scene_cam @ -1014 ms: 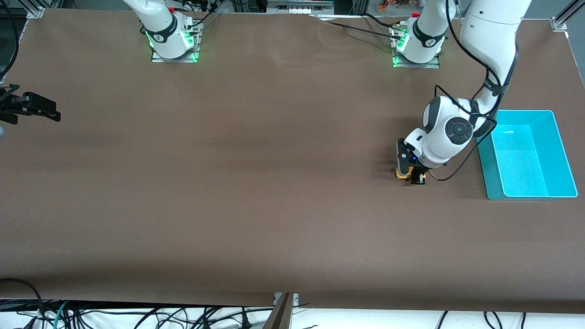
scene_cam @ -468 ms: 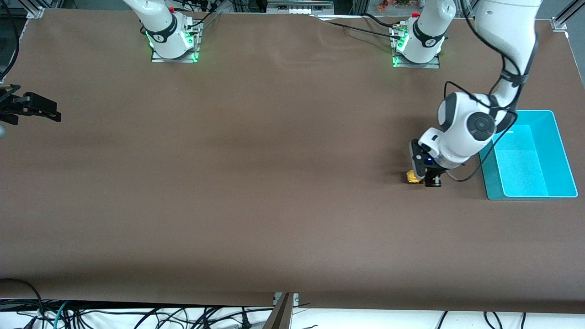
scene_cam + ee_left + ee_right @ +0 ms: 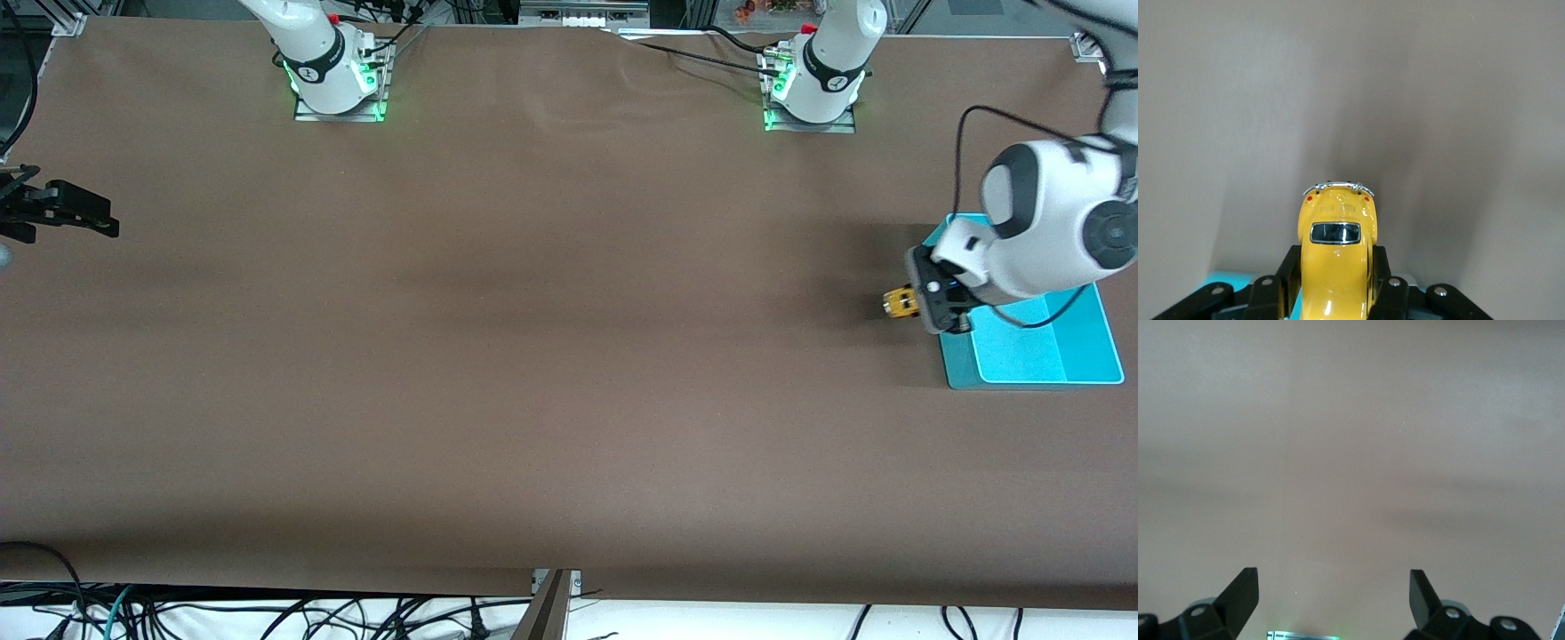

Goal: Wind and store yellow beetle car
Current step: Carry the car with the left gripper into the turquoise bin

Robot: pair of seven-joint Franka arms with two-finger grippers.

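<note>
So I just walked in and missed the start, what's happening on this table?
The left arm's claw is shut on the yellow beetle car, holding it in the air at the edge of the turquoise bin at the left arm's end of the table. The car is not in the bin yet. The right arm waits, its claw open over bare table at the right arm's end.

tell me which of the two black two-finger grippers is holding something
The left gripper, up by the turquoise plastic bin: its fingers clamp the small yellow beetle car. The right gripper is open with nothing between its fingers.
</note>
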